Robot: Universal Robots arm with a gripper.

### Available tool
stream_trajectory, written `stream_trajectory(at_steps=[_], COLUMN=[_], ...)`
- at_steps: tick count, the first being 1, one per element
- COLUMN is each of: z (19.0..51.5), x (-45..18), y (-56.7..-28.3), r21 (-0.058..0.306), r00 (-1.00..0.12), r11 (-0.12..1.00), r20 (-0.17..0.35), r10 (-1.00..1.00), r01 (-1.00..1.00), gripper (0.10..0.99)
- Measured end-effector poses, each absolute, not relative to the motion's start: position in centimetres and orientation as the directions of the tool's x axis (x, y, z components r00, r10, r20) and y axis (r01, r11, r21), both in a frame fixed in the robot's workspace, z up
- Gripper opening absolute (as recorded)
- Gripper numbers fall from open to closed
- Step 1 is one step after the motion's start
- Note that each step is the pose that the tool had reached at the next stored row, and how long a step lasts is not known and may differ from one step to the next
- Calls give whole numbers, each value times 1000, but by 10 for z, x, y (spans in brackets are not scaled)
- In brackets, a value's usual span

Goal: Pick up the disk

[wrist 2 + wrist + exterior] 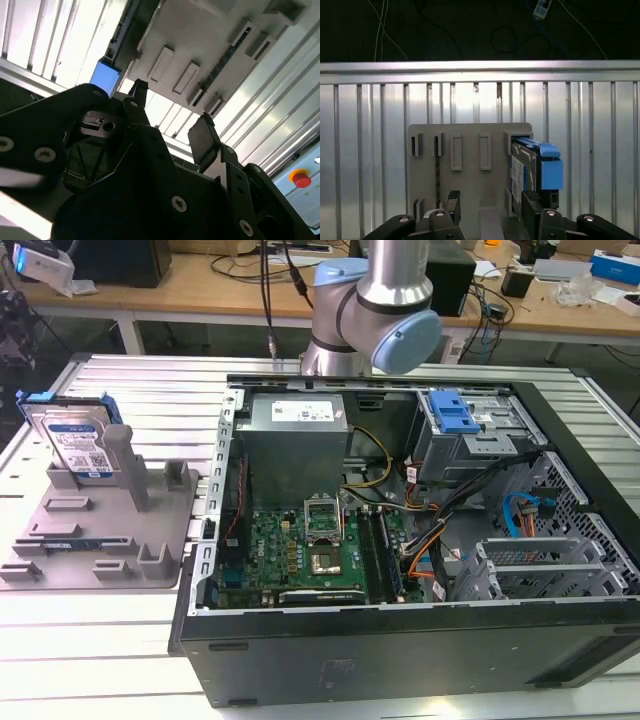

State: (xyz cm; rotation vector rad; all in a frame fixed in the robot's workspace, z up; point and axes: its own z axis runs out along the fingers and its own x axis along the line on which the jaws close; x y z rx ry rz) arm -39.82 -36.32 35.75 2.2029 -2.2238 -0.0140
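**A:** Well, where is the disk (72, 440)?

**B:** It is on the grey holder (120, 540), in its far corner on the exterior view's left. The holder lies on the slatted tabletop (130, 375), close to the tabletop's edge on that same side and just beside the open computer case (400, 660).

**A:** Lying flat?

**B:** No, it stands on a narrow edge with its broad faces upright, and it seems to lean a little. Its top edge runs parallel to the tabletop's slats, and the labelled face looks toward the holder's middle. Whether the long axis follows that top edge or stands upright, I cannot tell.

**A:** How does it look?

**B:** It is a silver metal slab with a blue-and-white label and a blue plastic frame round its rim. The first wrist view (525, 172) catches it edge-on, a thin body with the blue frame standing out on the side away from the holder's middle.

**A:** And the tool?

**B:** Open. In both wrist views (492, 205) (170, 112) its two black fingers (453, 201) stand apart, gripping nothing — bare holder shows through the gap. In the first wrist view the disk sits off to one finger's side, not between the two.

**A:** The arm?

**B:** The arm (375, 300) rises at the tabletop's far edge, behind the case — and reaches over to the holder.
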Motion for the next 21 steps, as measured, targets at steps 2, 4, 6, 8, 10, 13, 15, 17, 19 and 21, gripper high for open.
stream_trajectory(at_steps=[2, 4, 6, 8, 10, 13, 15, 17, 19, 21], z=[357, 357, 356, 354, 352, 350, 350, 350, 349, 348], x=[-398, -399, -400, -404, -408, -411, -411, -411, -411, -411], y=[-354, -343, -334, -327, -324, -323, -323, -323, -322, -320], r21=[15, 14, 15, 14, 15, 14, 14, 14, 14, 14], r00=[-9, -9, -9, -9, -8, -8, -8, -8, -8, -8], r11=[9, 9, 9, 9, 8, 8, 8, 8, 8, 8], r20=[3, 3, 5, 7, 9, 11, 10, 10, 11, 11], r10=[-1000, -1000, -1000, -1000, -1000, -1000, -1000, -1000, -1000, -1000], r01=[-1000, -1000, -1000, -1000, -1000, -1000, -1000, -1000, -1000, -1000], gripper=[604, 604, 604, 604, 604, 604, 604, 604, 604, 604])
